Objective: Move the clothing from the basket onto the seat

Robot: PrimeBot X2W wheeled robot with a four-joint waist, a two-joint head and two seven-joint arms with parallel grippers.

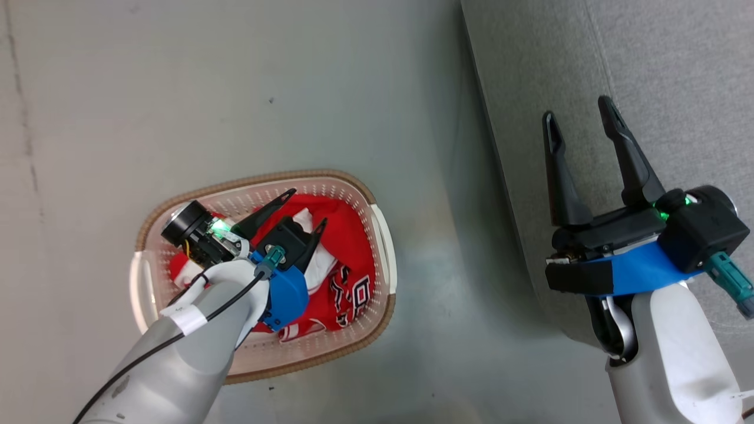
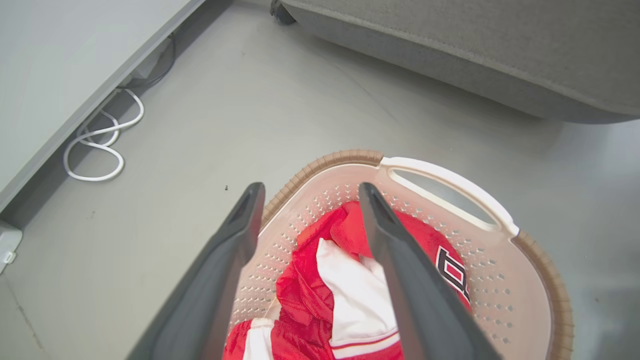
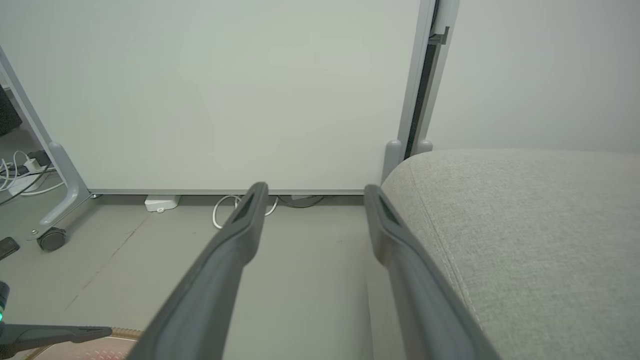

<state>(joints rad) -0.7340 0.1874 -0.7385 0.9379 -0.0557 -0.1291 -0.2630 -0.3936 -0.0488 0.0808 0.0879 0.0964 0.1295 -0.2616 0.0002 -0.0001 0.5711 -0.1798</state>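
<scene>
Head looks down; left wrist close above basket (image 1: 265, 175) (shared).

Pale grey forearms (image 1: 177, 365), blue wrist brackets (image 1: 642, 271), long dark fingers (image 1: 627, 153) — green lights (image 1: 222, 225), teal plugs (image 1: 730, 277), black cable (image 1: 232, 297).

The clothing (image 1: 353, 235) is piled in the basket (image 1: 259, 176), which is set on the floor (image 1: 294, 88), left of the seat (image 1: 648, 59). The left gripper (image 1: 308, 206) is held over the basket, the right gripper (image 1: 577, 108) over the seat's edge.
</scene>
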